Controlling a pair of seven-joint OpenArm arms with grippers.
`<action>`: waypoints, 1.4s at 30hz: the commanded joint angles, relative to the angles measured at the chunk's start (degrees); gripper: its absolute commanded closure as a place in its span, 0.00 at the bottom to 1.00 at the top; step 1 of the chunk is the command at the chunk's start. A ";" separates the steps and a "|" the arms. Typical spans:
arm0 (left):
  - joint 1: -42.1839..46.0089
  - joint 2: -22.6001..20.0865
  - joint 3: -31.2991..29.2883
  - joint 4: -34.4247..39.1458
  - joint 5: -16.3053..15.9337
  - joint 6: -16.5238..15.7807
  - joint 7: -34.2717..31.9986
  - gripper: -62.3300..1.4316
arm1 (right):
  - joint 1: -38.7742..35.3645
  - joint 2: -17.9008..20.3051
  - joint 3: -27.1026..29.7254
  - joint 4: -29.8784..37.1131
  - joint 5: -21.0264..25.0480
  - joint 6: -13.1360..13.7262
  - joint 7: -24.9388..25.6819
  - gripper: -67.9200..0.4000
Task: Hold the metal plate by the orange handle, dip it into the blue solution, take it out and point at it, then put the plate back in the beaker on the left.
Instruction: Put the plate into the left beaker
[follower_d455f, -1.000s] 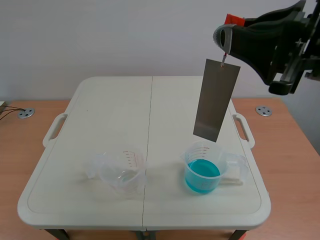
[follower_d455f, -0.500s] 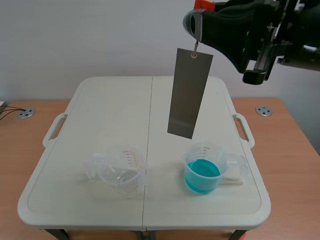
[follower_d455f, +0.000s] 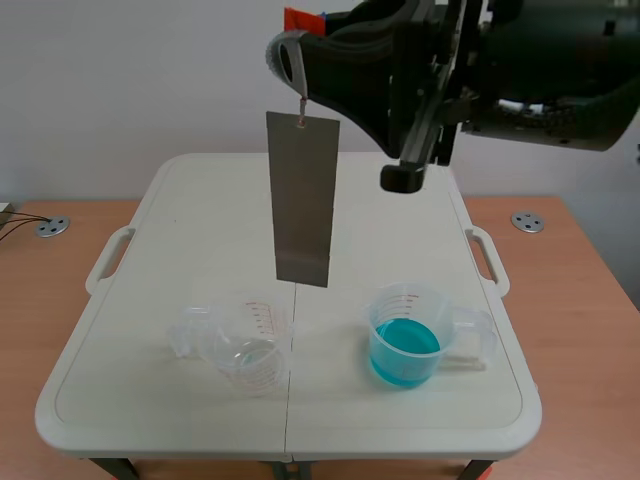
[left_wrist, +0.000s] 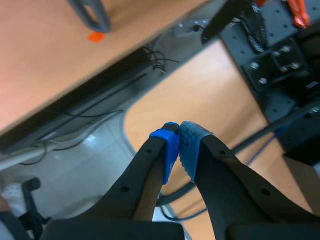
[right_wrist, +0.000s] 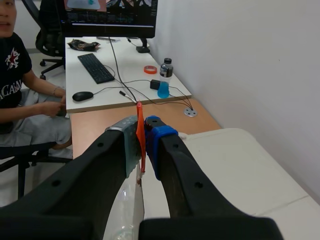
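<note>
Scene view: the metal plate (follower_d455f: 303, 200) hangs upright in the air over the desk (follower_d455f: 190, 230), well clear of its top. A small hook joins the plate's upper edge to the orange handle (follower_d455f: 299, 18). The right tool (follower_d455f: 290, 58) has that handle pinched between its fingers, and its arm comes in high from the right, across the top of the picture. The plate's lower edge shows above the gap between the two beakers and touches neither. The empty beaker (follower_d455f: 245, 347) stands on the left half of the desk. The other beaker (follower_d455f: 412, 308) stands to its right, well apart from it, with the blue solution (follower_d455f: 404, 350) filling its lower part.

In the right wrist view the right tool (right_wrist: 143, 134) is closed on the thin orange handle (right_wrist: 141, 135), with one pad on each side of it. The metal plate (right_wrist: 132, 200) drops away below, seen nearly edge-on.

Beyond it, a seated person (right_wrist: 22, 85) is at an office desk (right_wrist: 130, 80) that carries a keyboard (right_wrist: 97, 67), a mouse (right_wrist: 82, 95) and a bottle (right_wrist: 164, 80).

In the left wrist view the left tool (left_wrist: 180, 147) is closed with its blue pads pressed together and nothing between them. It hangs over a wooden surface and some cables (left_wrist: 155, 60).
</note>
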 joint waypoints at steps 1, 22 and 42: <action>0.09 0.13 1.01 -0.09 -0.31 -0.17 -0.57 0.95 | 1.22 -1.18 -0.61 1.16 -0.72 -0.35 0.72 0.98; -4.55 0.13 14.97 -7.32 -0.31 -0.13 -0.52 0.95 | 3.08 -13.33 -9.84 0.90 -12.92 -2.89 -2.36 0.98; -5.16 0.15 16.31 -8.59 -0.33 -0.13 -0.57 0.95 | 3.06 -16.11 -12.35 -5.62 -13.42 -3.48 -2.38 0.98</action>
